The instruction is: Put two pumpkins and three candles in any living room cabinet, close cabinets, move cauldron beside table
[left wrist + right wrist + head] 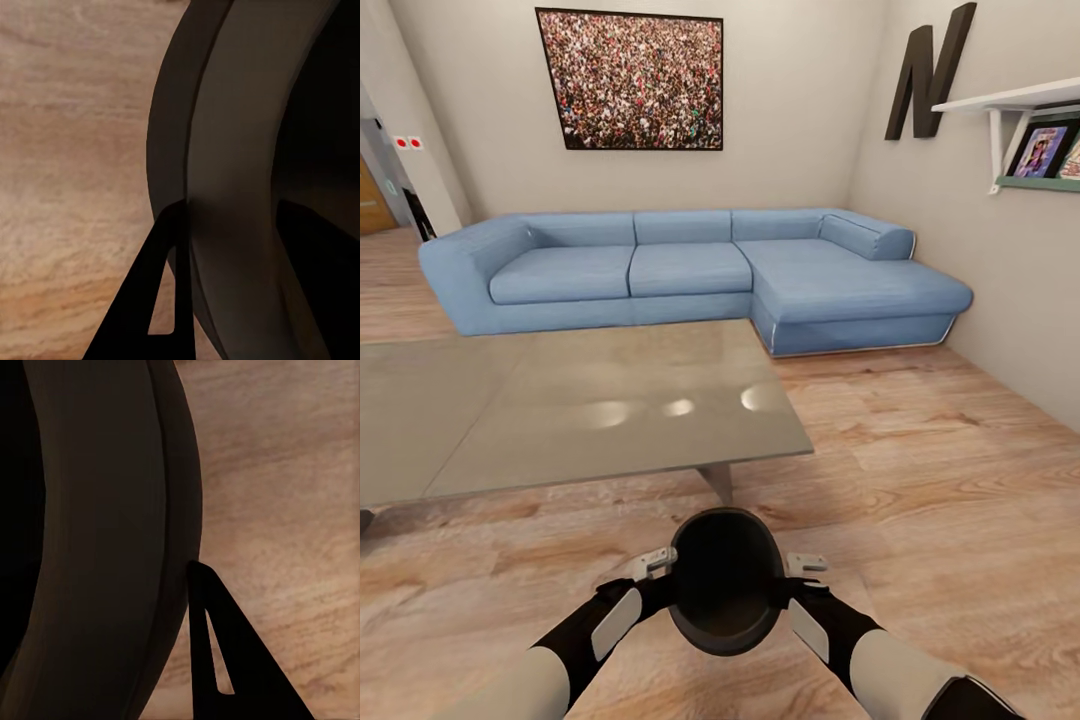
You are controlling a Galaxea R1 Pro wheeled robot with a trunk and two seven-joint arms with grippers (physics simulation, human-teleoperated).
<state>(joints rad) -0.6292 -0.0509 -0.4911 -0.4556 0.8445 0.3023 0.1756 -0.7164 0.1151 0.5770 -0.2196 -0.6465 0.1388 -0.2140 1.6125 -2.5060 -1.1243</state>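
Observation:
The black cauldron [725,580] hangs over the wood floor just in front of the table [560,410], mouth tipped toward my head camera. My left gripper [663,578] is shut on its left rim and my right gripper [790,585] on its right rim. In the left wrist view the cauldron's rim [225,150] runs between the fingers, with one dark finger [142,315] outside the wall. In the right wrist view the cauldron wall [97,547] sits beside the outer finger [225,667]. The pumpkins, candles and cabinet are out of view.
A blue corner sofa [690,270] stands behind the table against the far wall, under a framed picture [632,80]. On the right wall hang a white shelf [1020,100] and a big letter N [930,75]. Open wood floor [940,480] lies to the right.

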